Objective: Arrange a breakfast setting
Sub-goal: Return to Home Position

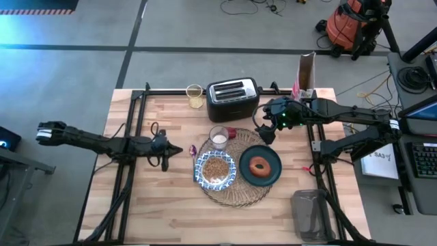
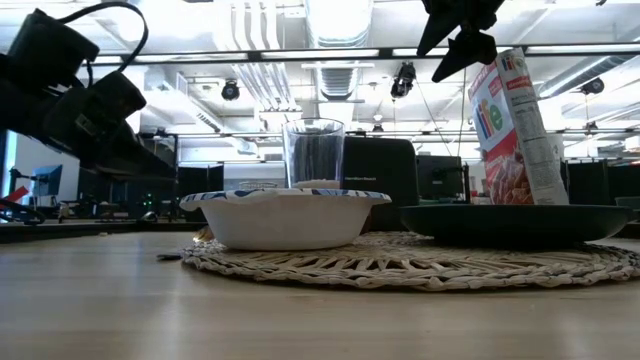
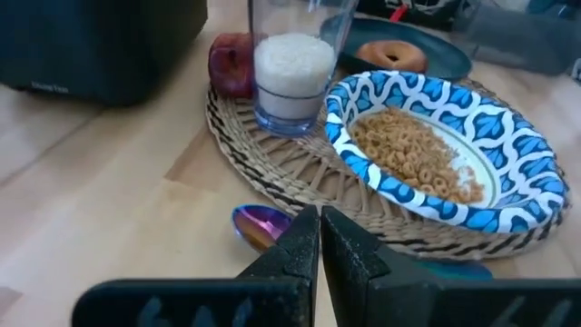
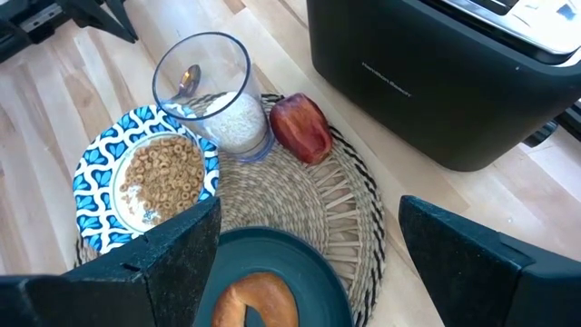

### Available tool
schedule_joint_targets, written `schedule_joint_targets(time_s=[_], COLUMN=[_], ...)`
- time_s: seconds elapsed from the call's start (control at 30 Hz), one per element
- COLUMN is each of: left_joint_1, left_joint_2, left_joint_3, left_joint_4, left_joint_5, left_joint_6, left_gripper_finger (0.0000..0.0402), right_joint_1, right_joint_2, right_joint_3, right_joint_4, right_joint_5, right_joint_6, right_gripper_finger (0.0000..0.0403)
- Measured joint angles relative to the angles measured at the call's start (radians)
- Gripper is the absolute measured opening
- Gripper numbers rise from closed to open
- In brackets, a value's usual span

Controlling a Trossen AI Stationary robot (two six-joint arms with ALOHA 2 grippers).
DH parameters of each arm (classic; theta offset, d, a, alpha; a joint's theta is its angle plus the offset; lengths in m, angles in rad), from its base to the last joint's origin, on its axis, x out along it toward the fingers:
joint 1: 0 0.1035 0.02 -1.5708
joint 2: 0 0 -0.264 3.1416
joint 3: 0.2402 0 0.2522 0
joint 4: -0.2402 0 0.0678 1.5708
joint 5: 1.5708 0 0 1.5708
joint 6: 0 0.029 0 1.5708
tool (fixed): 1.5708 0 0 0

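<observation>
- Setting: mat (image 1: 235,196) mid-table carries bowl (image 3: 522,173), plate (image 1: 274,175) with bagel (image 1: 259,166), and glass (image 4: 218,68); spoon (image 3: 259,224) lies just beside the mat.
- Left gripper (image 3: 320,213) pinched closed, empty, just by spoon. A low pull-back could drag it.
- Right gripper (image 1: 268,131) spread wide, empty, high over mat edge near toaster (image 1: 232,98). A dipping swing may tip the glass.
- Wooden table (image 1: 136,205); grey floor (image 1: 68,68), probably a shop vacuum (image 1: 348,27) behind.

A: The large round woven straw placemat (image 1: 235,197) lies mid-table. On it, the blue-and-white patterned bowl (image 1: 199,169) is left and the dark teal round plate (image 1: 276,169) right.
B: The brown ring-shaped pastry (image 1: 259,166) is on that plate. Behind the bowl stands the small clear glass (image 1: 218,137) (the red apple (image 1: 233,132) is just beside it).
A: The small iridescent spoon (image 1: 192,149) lies off the mat, left. The black boxy toaster (image 1: 232,100) is behind everything.
</observation>
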Motion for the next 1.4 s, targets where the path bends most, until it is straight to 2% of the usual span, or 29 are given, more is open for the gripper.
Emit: schedule_joint_targets(time_s=[0.27, 0.57, 0.67, 0.97, 1.2, 1.4], left_joint_1=[-0.001, -0.001, -0.011, -0.016, -0.016, -0.016], left_joint_2=[0.007, 0.024, 0.006, -0.201, -0.398, -0.538], left_joint_3=[0.016, 0.055, 0.059, -0.009, -0.010, -0.010], left_joint_4=[0.000, -0.006, -0.007, -0.045, -0.240, -0.242], left_joint_5=[0.002, -0.025, -0.026, -0.026, -0.025, -0.024], left_joint_6=[-0.027, 0.215, 0.231, 0.219, 0.132, 0.141], left_gripper_finger=[0.0000, 0.0000, 0.0000, 0.0000, 0.0000, 0.0000], right_joint_1=[0.000, 0.000, 0.000, 0.000, 0.000, 0.000], right_joint_2=[0.000, 0.000, 0.000, 0.000, 0.000, 0.000], right_joint_3=[0.000, 0.000, 0.000, 0.000, 0.000, 0.000], right_joint_4=[0.000, 0.000, 0.000, 0.000, 0.000, 0.000], right_joint_5=[0.000, 0.000, 0.000, 0.000, 0.000, 0.000], right_joint_6=[0.000, 0.000, 0.000, 0.000, 0.000, 0.000], right_gripper_finger=[0.0325, 0.0325, 0.0325, 0.0325, 0.0325, 0.0325])
